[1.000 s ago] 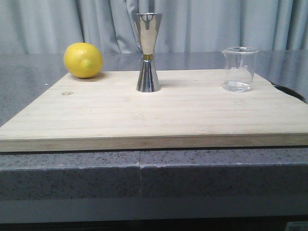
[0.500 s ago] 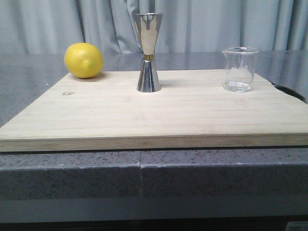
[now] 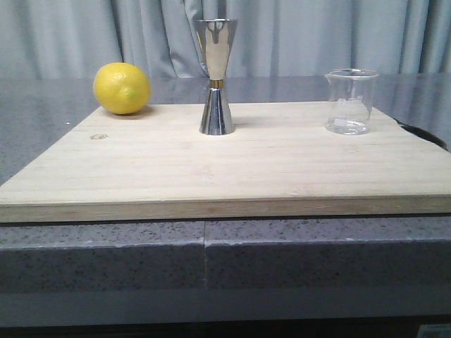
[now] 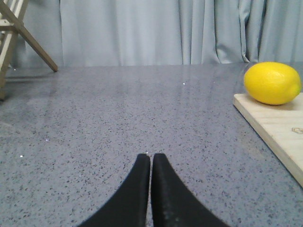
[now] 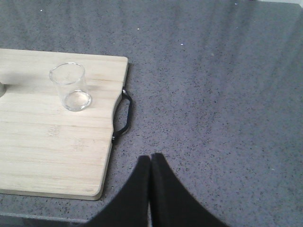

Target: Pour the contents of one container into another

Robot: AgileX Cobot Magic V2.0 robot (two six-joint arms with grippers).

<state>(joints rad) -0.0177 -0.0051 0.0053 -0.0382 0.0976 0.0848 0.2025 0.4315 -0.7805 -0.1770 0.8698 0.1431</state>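
- Both black grippers have their fingers pressed together and hold nothing: the left gripper [image 4: 151, 158] sits low over bare grey speckled counter [image 4: 118, 113], the right gripper [image 5: 150, 161] over counter off the board's right edge.
- Neither arm shows in the front view, so only the wrist views give the fingers' state.
- On the pale wooden cutting board [image 3: 225, 169], the shiny steel hourglass-shaped jigger [image 3: 216, 76] stands upright near the middle of the far edge.
- A small clear glass beaker [image 3: 350, 101] stands upright near the far right corner, well apart from the jigger, with open board between them.
- A yellow lemon [image 3: 122, 88] rests at the far left corner, well apart from the jigger.
- The front view and the right wrist view show the black handle [image 5: 124, 116] on the board's right edge, beside the beaker [image 5: 71, 86].
- Only the left wrist view shows a pale wooden frame [image 4: 19, 33] beyond the counter, by the grey curtain [image 4: 142, 30]; it also shows the lemon [image 4: 272, 83].
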